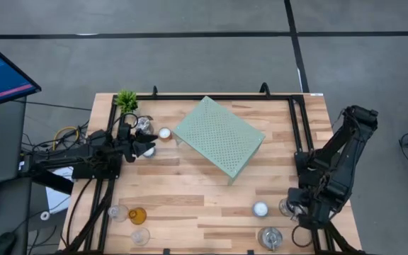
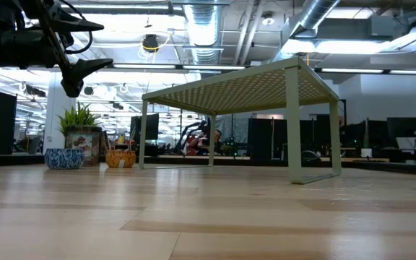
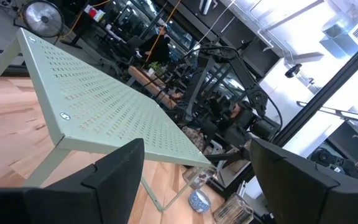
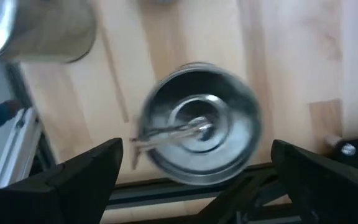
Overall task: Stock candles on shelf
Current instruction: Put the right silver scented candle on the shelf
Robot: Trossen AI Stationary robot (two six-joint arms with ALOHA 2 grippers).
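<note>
The mint-green perforated shelf (image 1: pixel 218 136) stands on its legs mid-table, turned askew; the low view shows it as well (image 2: pixel 244 90). My right gripper (image 4: pixel 197 186) points down, open, above a silver tin candle (image 4: pixel 197 132) near the table's front right edge (image 1: pixel 270 237); its fingers stand to either side of the tin, clear of it. A white tealight (image 1: pixel 260 209) and another tin (image 1: pixel 287 207) sit close by. My left gripper (image 3: pixel 197 180) waits open at the far left (image 1: pixel 144 145), beside a white tealight (image 1: pixel 164 132) and a silver tin (image 1: pixel 145 124).
A small green potted plant (image 1: pixel 126 100) stands at the far left corner. An amber glass holder (image 1: pixel 137 214) and two clear ones (image 1: pixel 117 212) (image 1: pixel 139 236) sit at the near left. A black frame rail (image 1: pixel 299 127) runs along the table's right side.
</note>
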